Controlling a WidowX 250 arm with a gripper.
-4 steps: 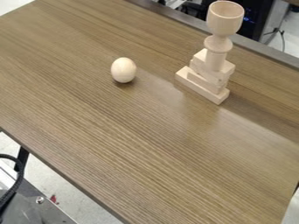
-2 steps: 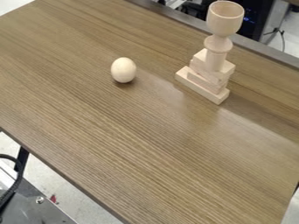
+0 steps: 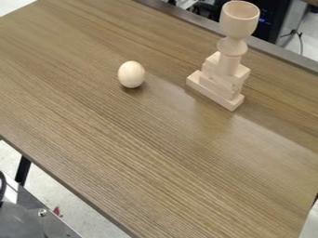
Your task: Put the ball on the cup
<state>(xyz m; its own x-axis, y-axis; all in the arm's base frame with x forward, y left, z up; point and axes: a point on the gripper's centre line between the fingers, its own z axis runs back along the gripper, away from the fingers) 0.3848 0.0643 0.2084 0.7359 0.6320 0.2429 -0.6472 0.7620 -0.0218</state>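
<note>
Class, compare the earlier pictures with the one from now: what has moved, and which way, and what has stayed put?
The black cable at the lower left has shifted towards the picture's left edge, baring more of the table leg. The ball, the cup and the blocks under it stayed where they were.

Cup (image 3: 239, 21): tall obstacle, mouth uncovered, above stacked blocks (image 3: 214, 88)
Ball (image 3: 131, 75): low obstacle, well apart from the cup
Desk (image 3: 130, 144): room to pass between cup and ball; broad room on the cup's camera side
</note>
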